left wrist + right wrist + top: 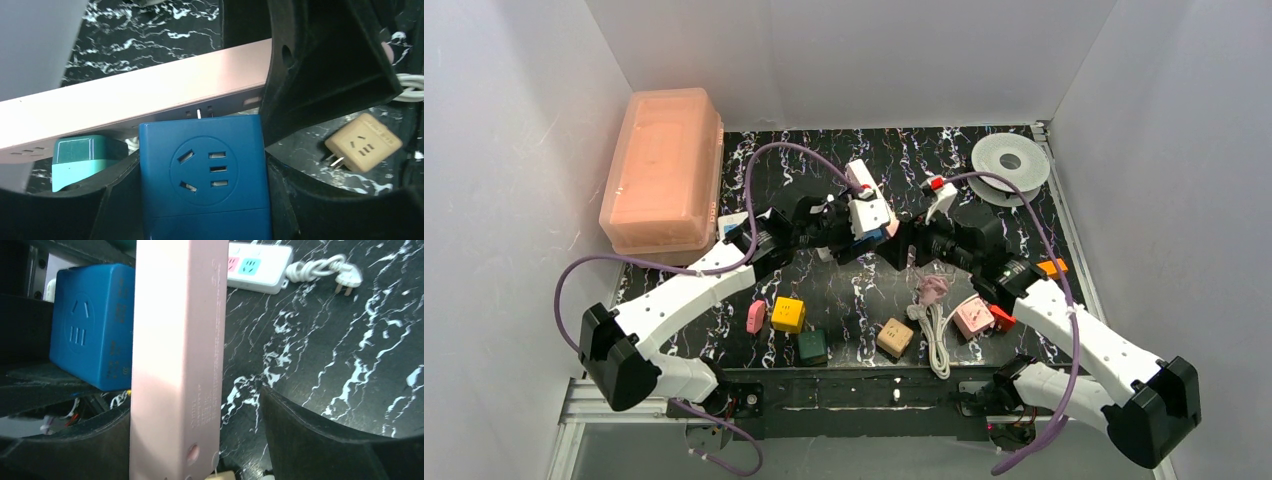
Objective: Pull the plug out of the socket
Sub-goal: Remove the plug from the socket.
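Observation:
My left gripper (205,170) (859,235) is shut on a blue cube plug (205,170), which also shows in the right wrist view (92,325). The cube sits against a slim pink bar (135,102) with a metal prong showing between them. A teal plug (75,157) sits on the bar beside it. My right gripper (192,400) (904,245) is open around the pink bar (177,360), with a gap at its right finger (320,435). The white socket strip (255,262) lies on the table beyond. Only its end shows, with pink and teal faces and a white cord (315,267).
A pink lidded box (662,170) stands at the back left and a white spool (1010,160) at the back right. Loose plugs lie near the front: pink (756,317), yellow (788,314), dark green (813,346), tan (894,337). A white cord (938,340) and an orange block (1052,267) lie to the right.

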